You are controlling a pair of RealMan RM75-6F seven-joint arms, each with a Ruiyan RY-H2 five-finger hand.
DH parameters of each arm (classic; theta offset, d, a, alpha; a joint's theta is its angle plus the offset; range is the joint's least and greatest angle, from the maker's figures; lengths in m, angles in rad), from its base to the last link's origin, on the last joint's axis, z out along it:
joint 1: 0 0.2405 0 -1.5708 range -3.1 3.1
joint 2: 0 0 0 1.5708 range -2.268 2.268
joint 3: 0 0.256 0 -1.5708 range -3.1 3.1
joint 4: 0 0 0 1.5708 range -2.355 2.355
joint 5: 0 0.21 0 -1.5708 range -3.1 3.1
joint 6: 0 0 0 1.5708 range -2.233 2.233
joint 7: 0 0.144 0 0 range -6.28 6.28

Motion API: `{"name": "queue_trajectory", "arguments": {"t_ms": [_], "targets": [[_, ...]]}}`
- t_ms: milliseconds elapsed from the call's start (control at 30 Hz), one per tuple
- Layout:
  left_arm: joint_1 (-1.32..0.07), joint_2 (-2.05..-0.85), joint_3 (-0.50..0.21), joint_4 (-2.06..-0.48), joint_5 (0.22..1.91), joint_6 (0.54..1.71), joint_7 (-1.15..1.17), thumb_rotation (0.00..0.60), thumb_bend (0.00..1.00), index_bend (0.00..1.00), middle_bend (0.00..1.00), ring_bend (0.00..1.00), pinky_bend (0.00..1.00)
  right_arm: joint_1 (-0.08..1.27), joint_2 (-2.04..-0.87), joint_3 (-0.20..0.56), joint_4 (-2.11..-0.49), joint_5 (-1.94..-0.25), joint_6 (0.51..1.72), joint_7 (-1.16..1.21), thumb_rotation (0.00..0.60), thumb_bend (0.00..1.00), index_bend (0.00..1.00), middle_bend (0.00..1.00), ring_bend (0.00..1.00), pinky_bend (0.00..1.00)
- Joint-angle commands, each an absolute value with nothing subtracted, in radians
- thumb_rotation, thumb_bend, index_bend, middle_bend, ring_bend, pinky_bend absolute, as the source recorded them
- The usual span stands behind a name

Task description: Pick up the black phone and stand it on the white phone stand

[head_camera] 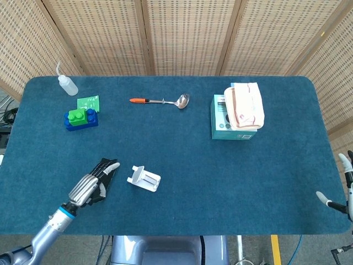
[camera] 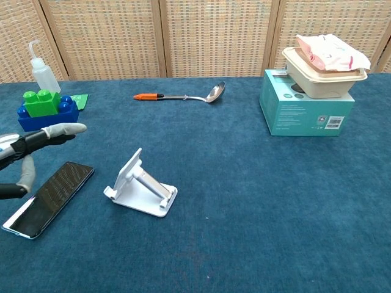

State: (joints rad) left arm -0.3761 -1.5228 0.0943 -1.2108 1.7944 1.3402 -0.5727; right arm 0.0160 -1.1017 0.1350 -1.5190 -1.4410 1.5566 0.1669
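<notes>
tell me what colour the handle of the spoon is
Orange with a black part next to the shaft; the spoon has a silver bowl. The chest view shows it best.
</notes>
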Motion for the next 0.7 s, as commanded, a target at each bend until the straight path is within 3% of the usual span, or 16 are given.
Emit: {"name": "queue_trajectory", "arguments": {"t_ms": [33, 267, 467, 700], "targets": [[-0.359, -1.527, 0.158, -1.099, 1.878, 1.428, -0.597, 0.6, 0.97, 0.33, 0.34, 0.29, 0.23, 0.016, -1.101, 0.135, -1.52, -1.442, 1.556, 0.166, 0.6, 0.0, 0.0, 0.0, 0.0, 0.0], [-0.382, -1.483, 0.251, -1.056, 1.975, 1.447, -0.611, 0.6, 0.98, 0.41, 0.38, 0.33, 0.28, 0.019, -1.102, 0.134, -1.522, -1.437, 1.547, 0.159, 0.6, 0.0, 0.0, 0.0, 0.0, 0.0], [-0.432, -1.495, 0.249, -1.022, 2.028, 1.421, -0.43, 0.6, 0.99, 0.45, 0.39, 0.33, 0.28, 0.02, -1.101, 0.133, -1.525, -1.436, 1.544, 0.159, 0.6, 0.0, 0.0, 0.0, 0.0, 0.0], [-0.491, -1.486, 0.263, -1.104, 2.015, 1.321, -0.417, 0.6, 0.99, 0.45, 0.39, 0.33, 0.28, 0.022, -1.1, 0.136, -1.523, -1.427, 1.537, 0.16, 0.6, 0.0, 0.0, 0.0, 0.0, 0.0]]}}
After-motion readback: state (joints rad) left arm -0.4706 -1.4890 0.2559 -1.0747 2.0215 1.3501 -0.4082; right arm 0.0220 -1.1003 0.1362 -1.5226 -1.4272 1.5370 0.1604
